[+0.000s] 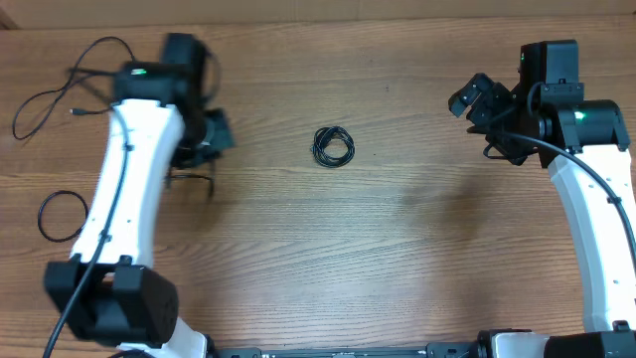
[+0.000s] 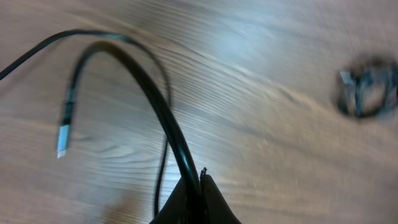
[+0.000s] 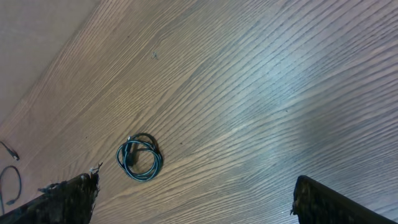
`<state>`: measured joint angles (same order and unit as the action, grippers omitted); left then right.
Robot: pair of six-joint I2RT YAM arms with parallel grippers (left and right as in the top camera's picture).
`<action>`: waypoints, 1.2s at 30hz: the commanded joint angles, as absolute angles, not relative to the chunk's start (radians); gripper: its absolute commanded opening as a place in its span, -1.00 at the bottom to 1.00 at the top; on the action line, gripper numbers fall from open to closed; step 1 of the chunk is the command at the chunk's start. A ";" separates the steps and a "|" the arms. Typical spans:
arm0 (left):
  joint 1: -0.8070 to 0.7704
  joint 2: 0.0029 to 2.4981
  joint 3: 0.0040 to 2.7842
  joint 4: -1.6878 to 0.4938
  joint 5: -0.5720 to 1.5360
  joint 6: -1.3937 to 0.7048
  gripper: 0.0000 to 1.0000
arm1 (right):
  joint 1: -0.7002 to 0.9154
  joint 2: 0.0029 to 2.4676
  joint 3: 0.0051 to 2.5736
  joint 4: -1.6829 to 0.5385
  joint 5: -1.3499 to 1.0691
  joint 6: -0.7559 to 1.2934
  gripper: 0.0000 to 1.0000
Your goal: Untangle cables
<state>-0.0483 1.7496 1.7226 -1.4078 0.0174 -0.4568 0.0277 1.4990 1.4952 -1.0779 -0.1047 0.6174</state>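
A small coil of black cable (image 1: 333, 146) lies on the wooden table near the middle; it also shows in the right wrist view (image 3: 140, 158) and, blurred, in the left wrist view (image 2: 367, 87). My left gripper (image 1: 202, 159) (image 2: 200, 190) is shut on a separate black cable (image 2: 134, 68), which arcs up and left to a light plug end (image 2: 62, 142). My right gripper (image 1: 469, 99) (image 3: 196, 199) is open and empty, held above the table to the right of the coil.
A long loose black cable (image 1: 70, 85) curls at the table's far left corner. Another black cable loop (image 1: 60, 214) lies at the left edge beside the left arm. Cable ends (image 3: 9, 180) show at the left edge of the right wrist view.
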 commanded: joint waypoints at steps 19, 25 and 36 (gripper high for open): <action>0.619 1.663 1.504 -1.002 0.084 -0.625 -0.92 | 0.028 1.499 1.498 -1.076 -0.106 0.621 1.00; 0.619 1.664 1.423 -0.758 0.233 -0.506 -0.90 | 0.028 1.499 1.498 -1.075 -0.106 0.621 1.00; 0.615 1.679 1.420 -0.746 0.473 -0.339 0.66 | 0.028 1.499 1.498 -1.068 -0.107 0.621 1.00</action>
<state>0.6216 1.6794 1.4273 -0.7361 0.4175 -0.3870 0.0277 1.4990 1.4952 -1.0691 -0.1047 0.6178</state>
